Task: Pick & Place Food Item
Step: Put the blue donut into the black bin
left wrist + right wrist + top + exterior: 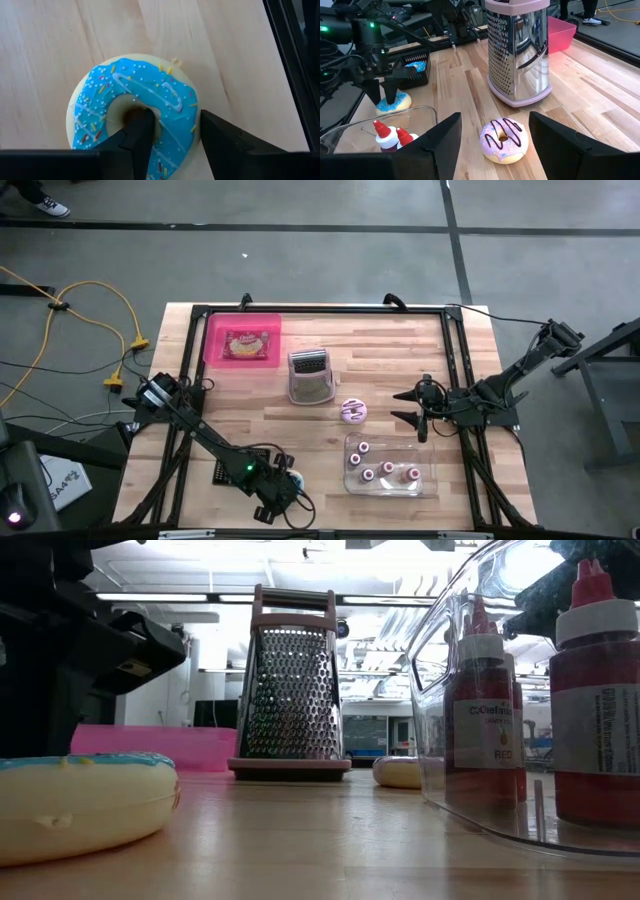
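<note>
The blue donut (135, 112) lies flat on the counter (320, 395) at the bottom left of the high view; the left gripper (172, 137) is down on it, its fingers partly open, one in the hole and one outside the ring, so the squeeze looks not yet done. Lifting and placing are left; the right gripper (495, 137) waits partly open by the pink donut (503, 140), holding nothing.
</note>
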Available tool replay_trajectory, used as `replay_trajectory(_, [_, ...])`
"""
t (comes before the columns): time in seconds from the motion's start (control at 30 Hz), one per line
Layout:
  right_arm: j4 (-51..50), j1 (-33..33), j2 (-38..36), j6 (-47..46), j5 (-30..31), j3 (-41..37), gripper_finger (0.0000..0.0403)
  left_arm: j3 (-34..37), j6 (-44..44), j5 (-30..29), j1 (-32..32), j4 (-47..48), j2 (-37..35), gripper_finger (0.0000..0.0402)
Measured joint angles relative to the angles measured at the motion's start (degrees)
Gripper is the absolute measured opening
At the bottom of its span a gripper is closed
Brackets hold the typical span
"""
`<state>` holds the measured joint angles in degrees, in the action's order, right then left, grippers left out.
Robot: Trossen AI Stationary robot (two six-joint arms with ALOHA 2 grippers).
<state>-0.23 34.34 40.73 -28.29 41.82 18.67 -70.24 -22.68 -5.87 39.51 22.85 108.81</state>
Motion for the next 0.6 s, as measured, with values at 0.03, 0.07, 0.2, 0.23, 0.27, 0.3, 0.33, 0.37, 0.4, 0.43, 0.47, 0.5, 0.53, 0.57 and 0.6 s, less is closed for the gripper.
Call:
replay_trajectory(0.03, [0.00,0.00,0.00,-0.02,0.00,0.00,0.0220,0.01,0.00,0.02,0.00,0.00,0.00,0.0148])
replay_trajectory(0.07, [0.00,-0.01,0.00,-0.13,0.00,0.01,0.0220,0.00,0.00,0.02,0.00,0.02,0.00,0.0146])
replay_trajectory(0.2, [0.00,0.01,0.00,-0.35,0.00,0.01,0.0220,0.02,0.00,0.01,0.00,0.04,0.04,0.0131])
replay_trajectory(0.23, [0.00,0.00,0.00,-0.37,0.00,-0.01,0.0220,0.02,0.00,0.02,-0.01,0.04,0.04,0.0127])
replay_trajectory(0.27, [0.00,-0.01,0.00,-0.39,0.00,0.01,0.0220,0.02,0.00,0.01,-0.02,0.07,0.04,0.0123])
replay_trajectory(0.3, [0.00,0.01,0.00,-0.39,0.00,-0.01,0.0220,0.02,0.00,0.02,-0.02,0.07,0.04,0.0119])
replay_trajectory(0.33, [0.00,0.01,0.00,-0.40,0.00,-0.01,0.0220,0.02,0.00,0.02,-0.02,0.04,0.04,0.0115])
replay_trajectory(0.37, [0.00,0.01,0.00,-0.39,0.00,-0.01,0.0220,0.02,0.00,0.00,-0.02,0.02,0.04,0.0112])
replay_trajectory(0.4, [0.00,0.00,0.00,-0.39,0.00,0.00,0.0220,0.02,0.00,0.00,-0.02,-0.02,0.04,0.0110])
replay_trajectory(0.43, [0.00,0.00,0.00,-0.42,0.00,0.00,0.0220,-0.01,-0.01,0.00,-0.02,-0.01,0.04,0.0109])
replay_trajectory(0.47, [0.00,-0.01,0.00,-0.39,0.00,-0.01,0.0220,-0.18,0.00,0.00,-0.02,0.05,0.04,0.0109])
replay_trajectory(0.5, [0.00,0.01,0.00,-0.41,0.00,0.01,0.0220,-0.45,0.00,0.01,-0.02,0.17,0.04,0.0108])
replay_trajectory(0.53, [0.00,0.01,0.00,-0.42,0.00,-0.01,0.0220,-0.74,0.00,0.00,-0.03,0.32,0.04,0.0108])
replay_trajectory(0.57, [0.00,0.00,0.00,-0.42,0.00,0.00,0.0220,-1.00,0.15,0.04,-0.16,0.34,0.04,0.0108])
replay_trajectory(0.6, [-0.01,0.00,0.00,-0.42,0.00,-0.01,0.0220,-1.25,0.68,0.20,-0.36,0.16,-0.09,0.0108])
